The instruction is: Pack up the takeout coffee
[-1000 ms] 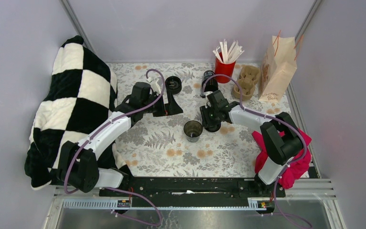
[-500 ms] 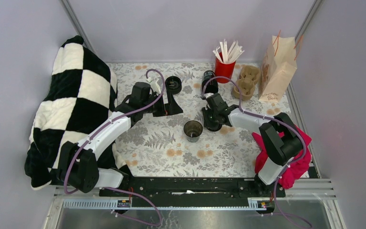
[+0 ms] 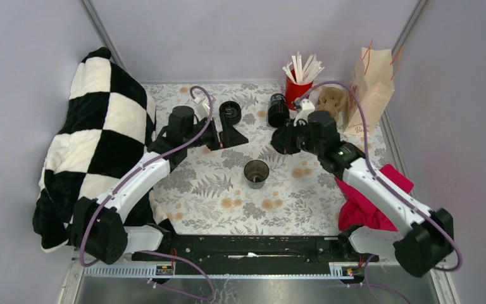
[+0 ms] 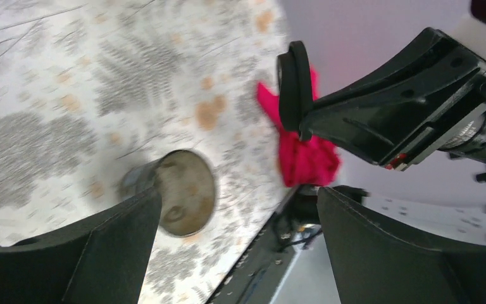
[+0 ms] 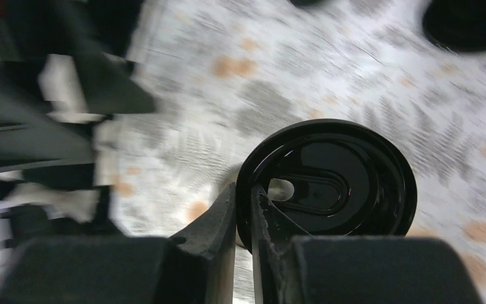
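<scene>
The takeout coffee cup [image 3: 256,172] stands open, without a lid, at the middle of the floral table; it also shows in the left wrist view [image 4: 178,193] with brown inside. My right gripper [image 3: 289,140] is behind and right of the cup, shut on the rim of a round black lid [image 5: 329,180], held on edge above the table. The jaws [image 5: 243,199] pinch the lid's left rim. My left gripper [image 3: 233,135] is open and empty, behind and left of the cup; in its wrist view [image 4: 237,199] the cup sits by the left finger.
A second black lid [image 3: 230,112] and another black cup [image 3: 278,109] lie at the back. A red cup of white sticks [image 3: 298,88], a pulp carrier [image 3: 333,100] and a paper bag [image 3: 370,88] stand back right. A red cloth [image 3: 370,206] lies right, a checkered blanket [image 3: 95,145] left.
My right arm has swung out to the right and its gripper, still holding the lid, has risen and moved back from the cup. My left gripper shifted slightly back.
</scene>
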{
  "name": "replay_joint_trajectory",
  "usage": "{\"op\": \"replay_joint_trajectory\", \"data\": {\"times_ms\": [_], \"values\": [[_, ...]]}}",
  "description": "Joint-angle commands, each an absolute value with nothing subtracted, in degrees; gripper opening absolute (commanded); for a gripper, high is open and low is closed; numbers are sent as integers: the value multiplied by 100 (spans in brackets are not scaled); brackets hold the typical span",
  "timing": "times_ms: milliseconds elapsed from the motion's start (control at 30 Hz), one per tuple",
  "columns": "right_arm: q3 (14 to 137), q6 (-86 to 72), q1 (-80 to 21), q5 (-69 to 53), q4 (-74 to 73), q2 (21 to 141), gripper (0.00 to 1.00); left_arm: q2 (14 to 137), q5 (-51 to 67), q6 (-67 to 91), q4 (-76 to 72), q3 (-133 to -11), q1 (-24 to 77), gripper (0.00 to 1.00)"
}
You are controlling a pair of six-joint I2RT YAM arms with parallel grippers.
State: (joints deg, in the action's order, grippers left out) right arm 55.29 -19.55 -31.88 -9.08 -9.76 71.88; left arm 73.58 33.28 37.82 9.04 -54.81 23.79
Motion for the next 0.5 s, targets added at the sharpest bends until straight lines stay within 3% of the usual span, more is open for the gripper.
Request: {"op": "replay_joint_trajectory", "data": {"times_ms": [0, 200, 467], "values": [[5844, -3070, -3140, -2809, 183, 6389, 12, 6887, 4502, 5201, -1455, -5376, 2492, 97], [5706, -4856, -3139, -4158, 2442, 6126, 12, 6618, 4338, 6660, -2968, -5163, 2671, 97], [5507, -7086, -3145, -4366, 4991, 6608, 10, 6339, 4289, 7170, -3467, -5179, 2797, 99]]}}
